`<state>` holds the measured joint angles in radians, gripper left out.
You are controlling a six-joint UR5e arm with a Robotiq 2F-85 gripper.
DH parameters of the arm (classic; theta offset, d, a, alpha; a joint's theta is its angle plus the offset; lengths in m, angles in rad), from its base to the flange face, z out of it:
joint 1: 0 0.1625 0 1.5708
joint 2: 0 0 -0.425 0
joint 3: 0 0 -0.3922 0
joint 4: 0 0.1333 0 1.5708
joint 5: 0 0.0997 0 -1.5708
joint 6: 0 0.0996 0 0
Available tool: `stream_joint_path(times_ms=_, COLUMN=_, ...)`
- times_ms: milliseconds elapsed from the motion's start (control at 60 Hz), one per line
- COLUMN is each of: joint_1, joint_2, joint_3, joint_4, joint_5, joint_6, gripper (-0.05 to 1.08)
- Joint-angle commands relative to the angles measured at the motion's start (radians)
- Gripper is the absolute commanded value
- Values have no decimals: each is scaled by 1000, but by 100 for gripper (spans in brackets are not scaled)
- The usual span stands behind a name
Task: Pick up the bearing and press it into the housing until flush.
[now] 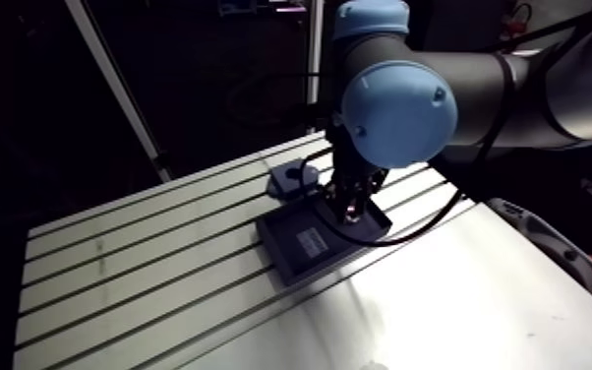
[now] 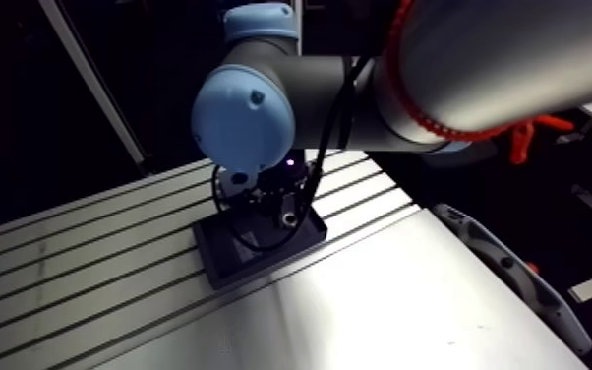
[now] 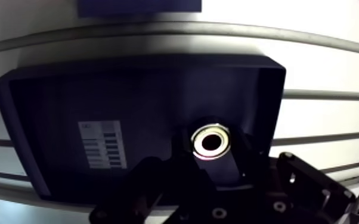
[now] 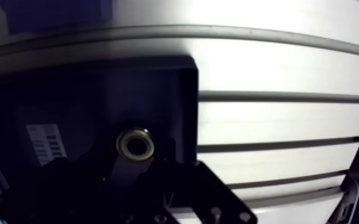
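Slotted worktop: bearing sits in dark tray, tool low over it, jaws seemingly spread either side. Step: grasp. Next: close squarely, lift, carry to housing.

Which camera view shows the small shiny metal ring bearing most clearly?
The wrist view: the small shiny metal ring bearing shows whole, hole included, against the dark rectangular tray. In the arm view, the gripper stands over the tray and I cannot make the bearing out there.
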<state>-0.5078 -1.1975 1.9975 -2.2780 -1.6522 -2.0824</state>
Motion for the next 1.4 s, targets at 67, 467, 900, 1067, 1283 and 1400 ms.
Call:
stream_joint_path(times_ms=67, joint_1=0, joint_2=-6, joint_3=-2, joint_4=1, joint_5=-1, joint_6=0, gripper=61)
stream_joint_path(times_ms=467, joint_1=4, joint_2=-45, joint_3=-24, joint_4=22, joint_5=5, joint_6=18, gripper=70)
stream_joint_path(times_ms=900, joint_1=167, joint_2=-56, joint_3=-224, joint_4=234, joint_5=1, joint_6=215, gripper=71)
stream_joint_path(times_ms=1067, joint_1=179, joint_2=20, joint_3=-291, joint_4=223, joint_5=-4, joint_6=218, gripper=72)
stream_joint_path(times_ms=1283, joint_1=178, joint_2=88, joint_3=-335, joint_4=197, joint_5=-5, joint_6=218, gripper=72)
stream_joint_path(times_ms=1400, joint_1=178, joint_2=101, joint_3=-349, joint_4=187, joint_5=-14, joint_6=216, gripper=72)
